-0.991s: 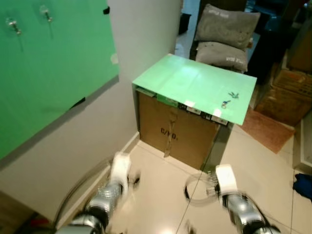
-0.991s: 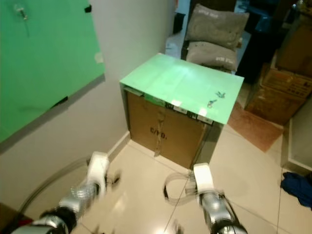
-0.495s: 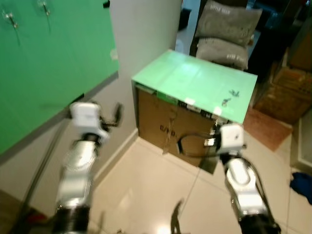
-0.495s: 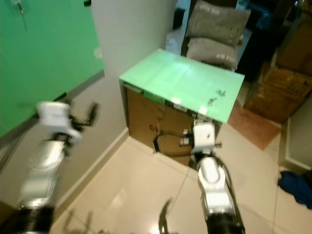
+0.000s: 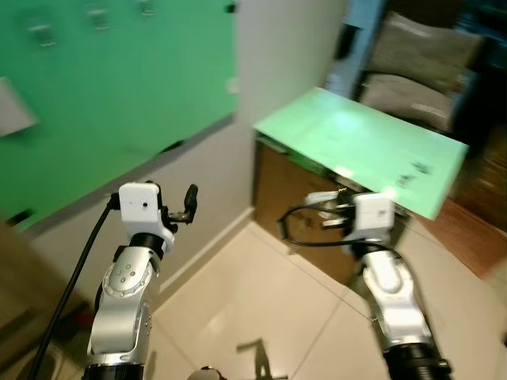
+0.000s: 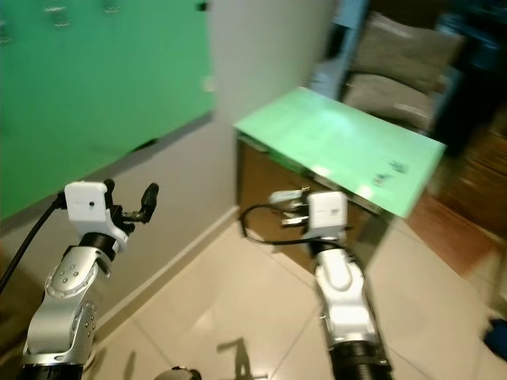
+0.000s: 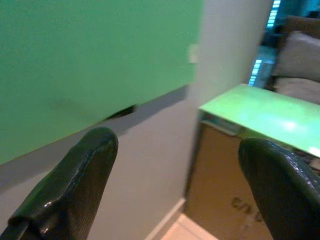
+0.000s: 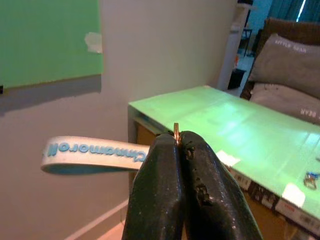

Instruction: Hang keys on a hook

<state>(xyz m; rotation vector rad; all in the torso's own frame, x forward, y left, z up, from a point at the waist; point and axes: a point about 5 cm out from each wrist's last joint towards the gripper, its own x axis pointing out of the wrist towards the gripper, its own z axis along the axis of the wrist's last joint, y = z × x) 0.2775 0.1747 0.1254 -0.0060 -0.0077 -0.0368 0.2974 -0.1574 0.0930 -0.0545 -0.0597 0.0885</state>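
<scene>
My right gripper (image 8: 177, 144) is shut on a small brass key ring (image 8: 176, 131), and a white strap with blue letters (image 8: 95, 150) sticks out sideways from it. In the eye views this gripper (image 5: 326, 212) is held up in front of the cardboard box. My left gripper (image 5: 187, 206) is raised near the wall and open, its fingers (image 7: 75, 185) wide apart with nothing between them. Several metal hooks (image 5: 43, 32) are on the green board (image 5: 119, 87) high on the left wall. A second bunch of keys (image 5: 418, 166) lies on the green box top.
A cardboard box with a green top (image 5: 356, 134) stands against the wall corner ahead. Grey pillows (image 5: 420, 63) lie behind it. A black cable (image 5: 71, 277) trails from my left arm. The tiled floor (image 5: 261, 309) stretches below both arms.
Both arms have risen from low near the floor to chest height. The whole picture has shifted right, so the camera has turned left toward the green board.
</scene>
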